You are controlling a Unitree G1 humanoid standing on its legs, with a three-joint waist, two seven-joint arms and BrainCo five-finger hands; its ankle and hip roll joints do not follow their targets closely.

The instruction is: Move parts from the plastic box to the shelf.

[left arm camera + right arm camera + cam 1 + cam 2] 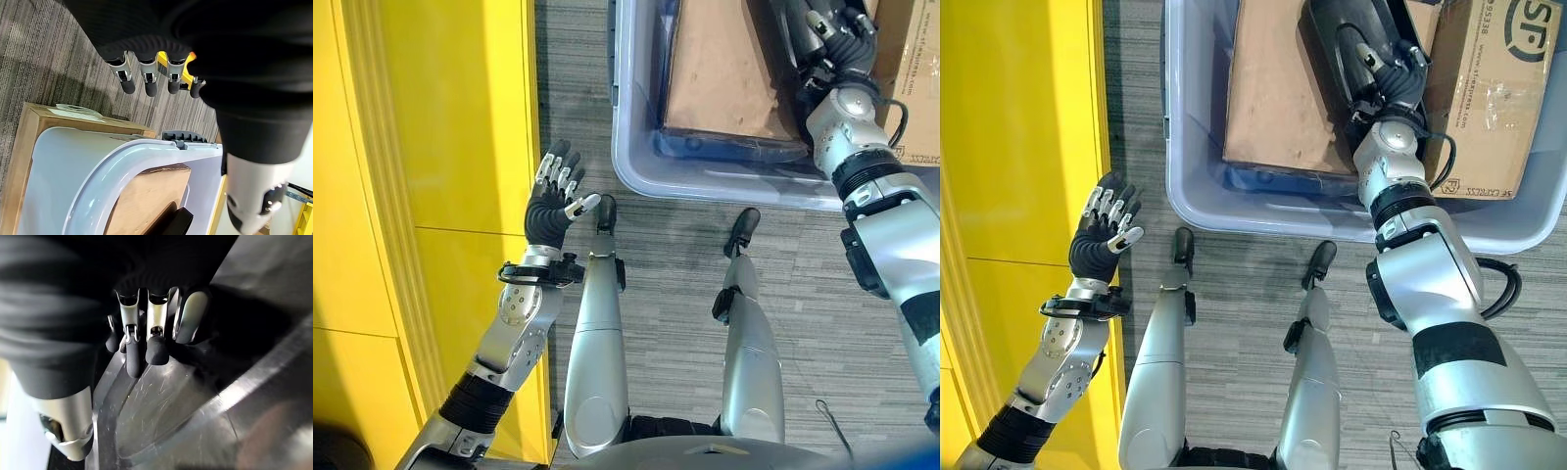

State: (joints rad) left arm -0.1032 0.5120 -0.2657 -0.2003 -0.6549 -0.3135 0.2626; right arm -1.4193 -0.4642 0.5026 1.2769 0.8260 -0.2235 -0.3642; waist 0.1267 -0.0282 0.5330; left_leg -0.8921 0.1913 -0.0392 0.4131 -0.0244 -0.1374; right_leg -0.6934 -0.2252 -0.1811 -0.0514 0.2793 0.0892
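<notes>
Black moulded part [1347,44] lies inside the plastic box [1185,191]; right hand [1386,78] rests on it, fingers [156,350] curling over without gripping. Secure its edge before lifting. Left hand [1102,240] hangs outside the box, fingers relaxed.

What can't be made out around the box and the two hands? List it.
- Black glossy part: its far end is cut off by the eye view's top edge; the right hand covers its near end.
- Right hand's grip: in the right wrist view the fingers lie on the part, thumb visible at the left.
- Pale blue plastic box: far side cut off.
- Left hand: open, empty.
</notes>
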